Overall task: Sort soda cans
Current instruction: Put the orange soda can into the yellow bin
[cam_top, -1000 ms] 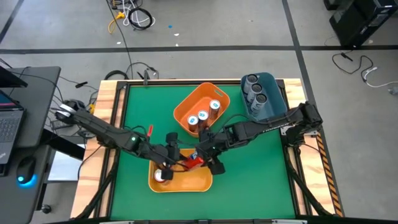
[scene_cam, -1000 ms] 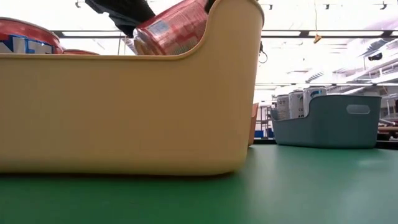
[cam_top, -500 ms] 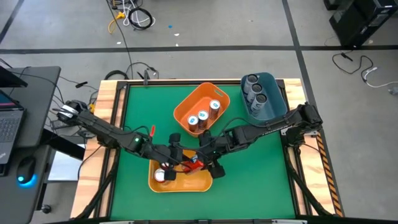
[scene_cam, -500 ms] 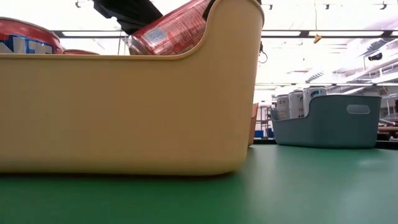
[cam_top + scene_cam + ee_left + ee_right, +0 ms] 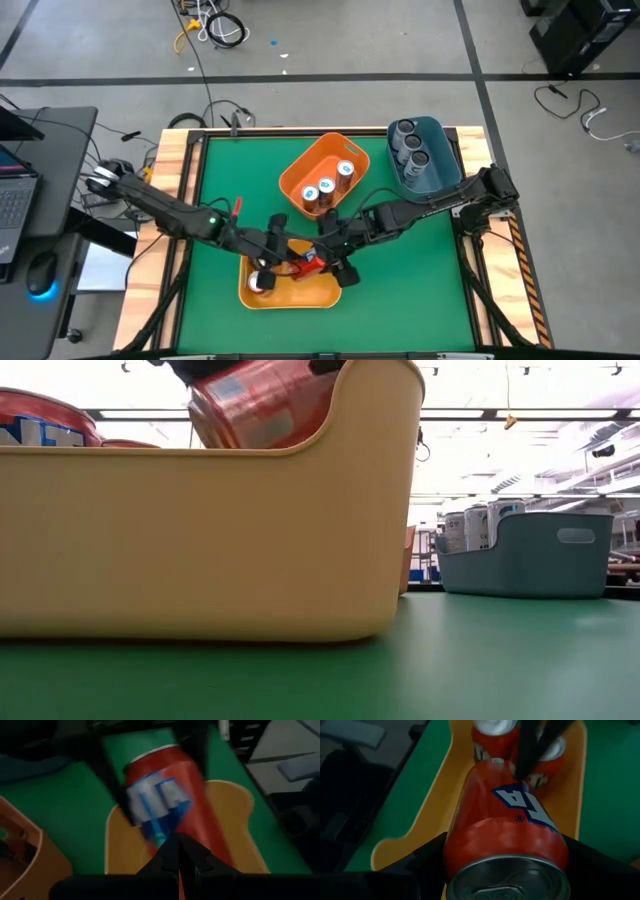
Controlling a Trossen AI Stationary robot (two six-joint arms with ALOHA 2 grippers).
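Yellow bin (image 5: 325,292) holds two red cans (image 5: 492,732); right pincer (image 5: 322,262) grips a third (image 5: 507,832).

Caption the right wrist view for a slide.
Right end effector grips a red-orange can over the yellow bin, two red-orange cans inside.
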